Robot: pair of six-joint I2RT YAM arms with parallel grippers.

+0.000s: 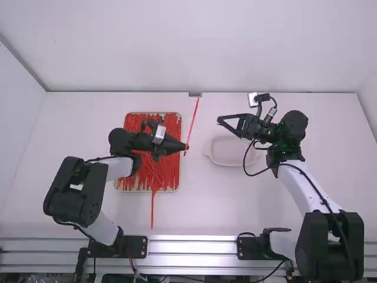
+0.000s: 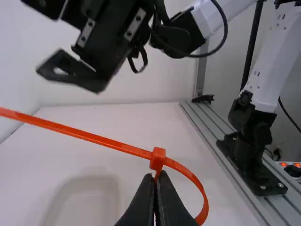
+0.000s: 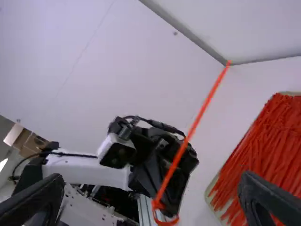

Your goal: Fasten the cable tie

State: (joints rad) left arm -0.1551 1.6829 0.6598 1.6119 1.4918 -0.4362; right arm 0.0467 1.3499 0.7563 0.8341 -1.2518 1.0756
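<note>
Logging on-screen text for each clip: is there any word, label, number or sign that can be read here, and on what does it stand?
None can be read.
No print shows on the cable tie or on the left claw that grips it.
The white band on the left arm is too small to tell.

White walls (image 1: 188, 41) are enclosing the white table (image 1: 235, 200) along its far, left and right edges. A silver rail (image 1: 194, 244) is running along its near edge, and soft, even light is falling across it.
</note>
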